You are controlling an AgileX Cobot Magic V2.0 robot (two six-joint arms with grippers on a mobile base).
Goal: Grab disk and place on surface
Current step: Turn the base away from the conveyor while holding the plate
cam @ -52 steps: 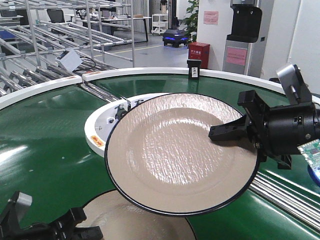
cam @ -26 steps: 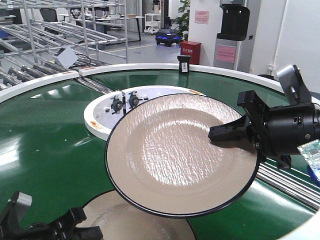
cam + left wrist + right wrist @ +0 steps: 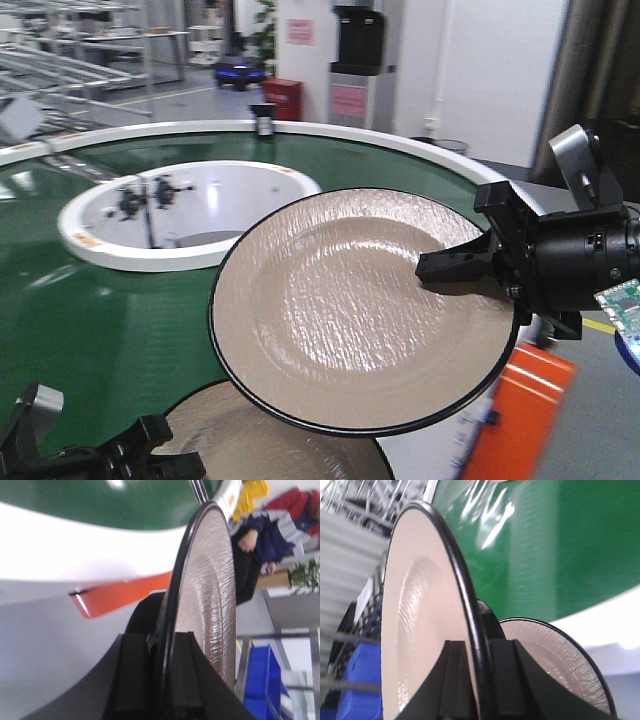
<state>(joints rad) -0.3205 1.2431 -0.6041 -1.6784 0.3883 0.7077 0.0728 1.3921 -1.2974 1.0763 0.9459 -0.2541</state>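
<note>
A large beige disk (image 3: pixel 340 310) with a thin black rim hangs tilted over the green belt, and my right gripper (image 3: pixel 430 268) is shut on its right edge. In the right wrist view the rim of this disk (image 3: pixel 420 620) runs between the two black fingers of the right gripper (image 3: pixel 477 655). A second beige disk (image 3: pixel 270 445) lies lower at the bottom of the front view, with my left gripper (image 3: pixel 165 452) shut on its left edge. The left wrist view shows this disk (image 3: pixel 205 595) edge-on in the left gripper (image 3: pixel 162 650). The dark glossy tabletop is out of view.
The green curved conveyor belt (image 3: pixel 100 300) wraps round a white ring-shaped island (image 3: pixel 200 215). An orange object (image 3: pixel 515 410) sits beyond the belt's white rim at bottom right, over grey floor. A person (image 3: pixel 265 535) stands in the left wrist view, near a blue crate (image 3: pixel 265 680).
The whole background has slid to the left, bringing the belt's right end, grey floor and an orange object into view. Both grippers and their disks keep the same places in the frame.
</note>
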